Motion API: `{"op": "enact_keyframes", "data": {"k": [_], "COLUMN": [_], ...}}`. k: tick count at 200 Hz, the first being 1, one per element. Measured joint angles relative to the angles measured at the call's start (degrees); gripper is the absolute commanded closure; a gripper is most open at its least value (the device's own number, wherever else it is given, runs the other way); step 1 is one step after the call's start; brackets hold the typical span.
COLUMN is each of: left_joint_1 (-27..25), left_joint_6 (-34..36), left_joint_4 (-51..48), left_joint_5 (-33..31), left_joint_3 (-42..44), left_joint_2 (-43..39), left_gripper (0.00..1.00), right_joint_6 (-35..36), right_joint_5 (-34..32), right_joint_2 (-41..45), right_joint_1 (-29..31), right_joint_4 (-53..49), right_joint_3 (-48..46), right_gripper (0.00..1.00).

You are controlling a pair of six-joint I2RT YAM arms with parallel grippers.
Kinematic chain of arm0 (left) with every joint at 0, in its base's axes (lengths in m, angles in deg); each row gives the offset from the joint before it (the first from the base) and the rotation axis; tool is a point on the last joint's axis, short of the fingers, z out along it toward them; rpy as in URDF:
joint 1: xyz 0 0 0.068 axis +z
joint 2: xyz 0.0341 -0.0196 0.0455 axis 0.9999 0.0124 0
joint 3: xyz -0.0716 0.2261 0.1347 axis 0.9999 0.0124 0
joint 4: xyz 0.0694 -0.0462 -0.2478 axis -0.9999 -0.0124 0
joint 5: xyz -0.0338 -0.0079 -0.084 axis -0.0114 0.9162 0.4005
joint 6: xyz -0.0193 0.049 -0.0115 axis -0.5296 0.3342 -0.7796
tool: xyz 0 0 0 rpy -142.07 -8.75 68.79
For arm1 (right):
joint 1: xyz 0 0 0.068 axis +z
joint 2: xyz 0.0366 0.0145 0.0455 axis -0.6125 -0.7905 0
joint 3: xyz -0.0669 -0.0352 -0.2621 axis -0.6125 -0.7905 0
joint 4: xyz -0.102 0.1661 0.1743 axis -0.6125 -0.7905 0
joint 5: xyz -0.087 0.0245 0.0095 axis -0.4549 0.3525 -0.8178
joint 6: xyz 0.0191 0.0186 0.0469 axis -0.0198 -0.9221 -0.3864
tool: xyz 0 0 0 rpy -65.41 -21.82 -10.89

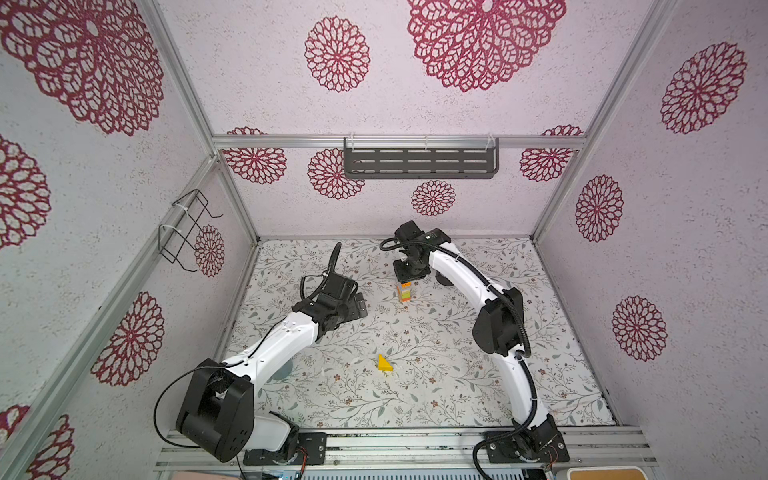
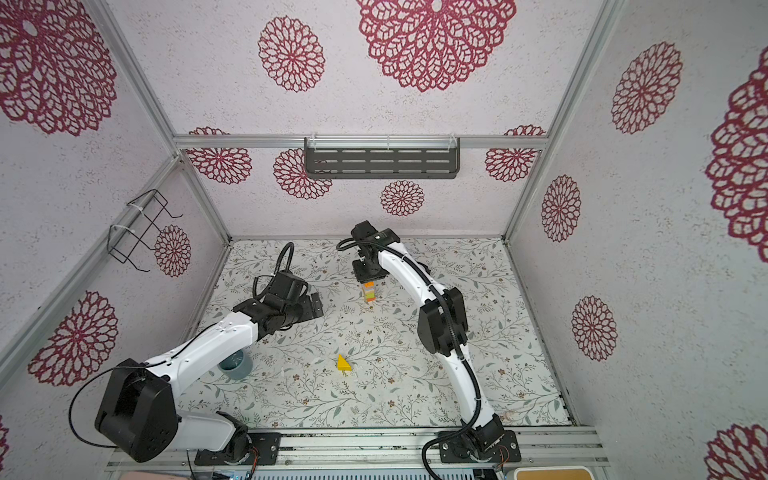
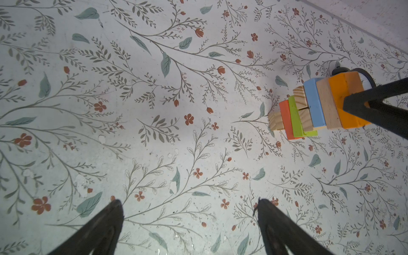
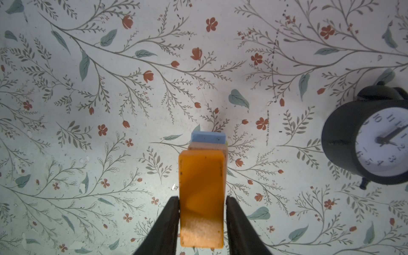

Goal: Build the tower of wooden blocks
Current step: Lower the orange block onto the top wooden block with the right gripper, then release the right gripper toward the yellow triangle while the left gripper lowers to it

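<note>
- Status, L side first?
- L gripper (image 3: 189, 201) hangs over bare mat (image 3: 154, 132). Its fingers (image 3: 106, 223) are wide apart w/ nothing btwn them. In a top view a blue-grey cup (image 2: 237, 366) sits half under that arm.
- Middle?
- Yellow wedge (image 1: 385, 364) lies alone on the mat toward the front, btwn the two arms and well apart from the tower (image 1: 404, 294).
- Tower itself?
- It stands toward the back, roughly centre, in both top views. From the L wrist cam, bottom up: base wood piece (image 3: 274, 121), orange-red brick (image 3: 286, 119), green brick (image 3: 294, 117), natural-wood cubes (image 3: 301, 98), blue brick (image 3: 314, 103), tan brick (image 3: 329, 106), and orange block (image 4: 201, 172) on top. Layers sit a bit offset, not flush.
- R side?
- R gripper (image 4: 202, 198) hangs right over the tower, one finger (image 4: 167, 220) on each side of the orange block. They hug its sides. Can't tell if they're pinching it or just flanking it w/ a hair of gap.
- Anything further R?
- Round black clock (image 4: 364, 141), white face, near the tower but not touching it.
</note>
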Motion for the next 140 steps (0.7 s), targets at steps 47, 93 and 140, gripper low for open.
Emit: {"op": "enact_keyframes", "data": {"k": [47,93,140], "left_joint_1": [0.0,0.0,-1.42], "left_joint_6": [-0.02,-0.15,-1.16], "left_joint_4": [-0.11,-1.57,-4.04], "left_joint_5": [0.13,0.52,1.33], "left_joint_3": [0.68,0.94,4.5], "left_joint_2": [-0.11,-3.15,-7.48], "left_gripper": [0.03,0.0,0.37], "right_joint_6": [0.09,0.5,0.72], "right_joint_5": [-0.09,-1.22,-1.36], "right_joint_2": [0.0,0.57,16.11], "right_joint_1": [0.0,0.0,1.11], "right_joint_4": [0.0,0.04,5.05], "right_joint_3": [0.0,0.0,-14.43], "right_gripper": [0.51,0.51,0.67]}}
